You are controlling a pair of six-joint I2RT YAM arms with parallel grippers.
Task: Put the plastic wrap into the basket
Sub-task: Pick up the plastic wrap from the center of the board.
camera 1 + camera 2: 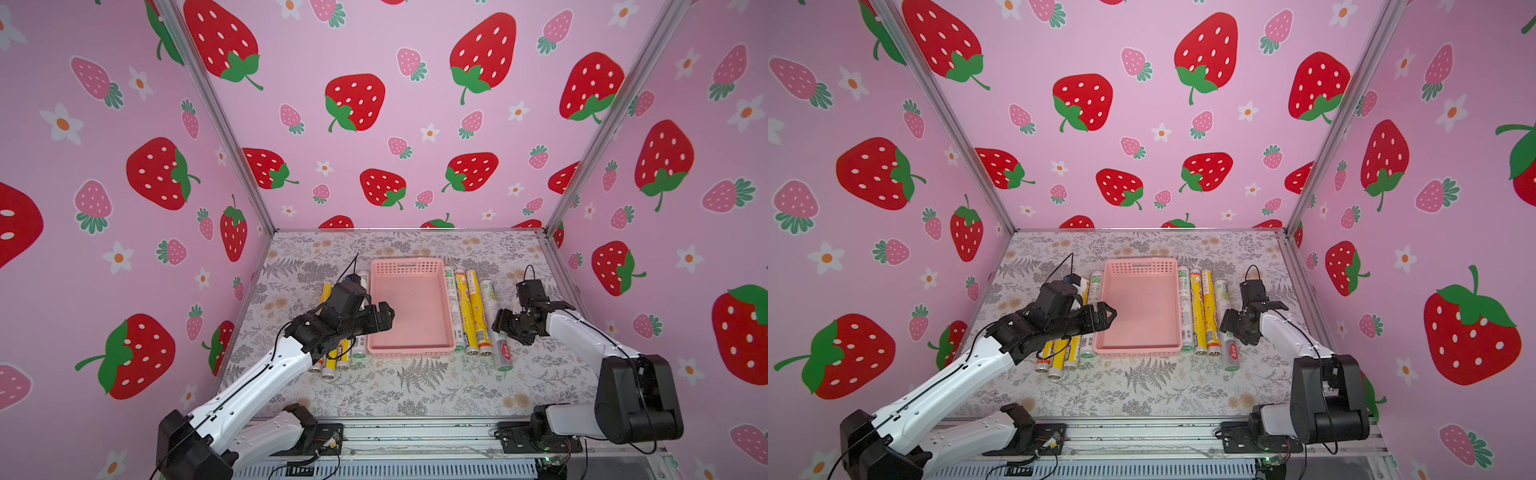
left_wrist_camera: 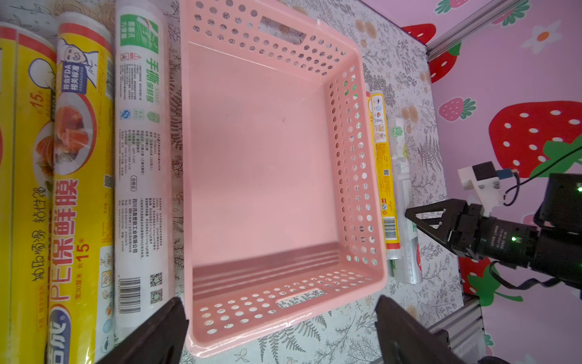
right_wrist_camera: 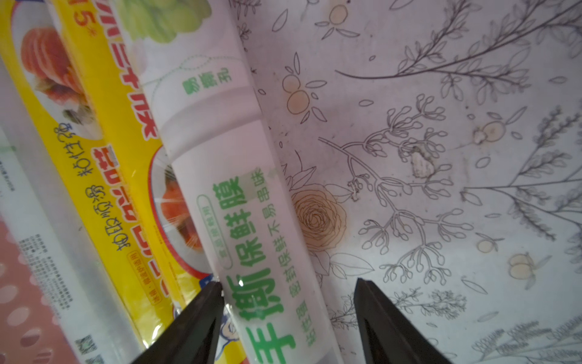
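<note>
right wrist view is showing your right fingers [image 3: 195, 321] half narrowed astride the white green-printed roll [image 3: 239, 220], crossing its long axis. one is touching its edge and the other is standing off over the counter [image 3: 441, 189], so i cannot tell whether they are gripping yet. in a top view that roll [image 1: 503, 353] is lying outermost on the right, parallel to the basket [image 1: 409, 266], with three other rolls [image 1: 473, 307] lying between. your right arm is sitting nearer, so the carry is likely heading leftward over those neighbours. your left fingers [image 2: 157, 334] are hanging wide and empty at the basket's left rim.
</note>
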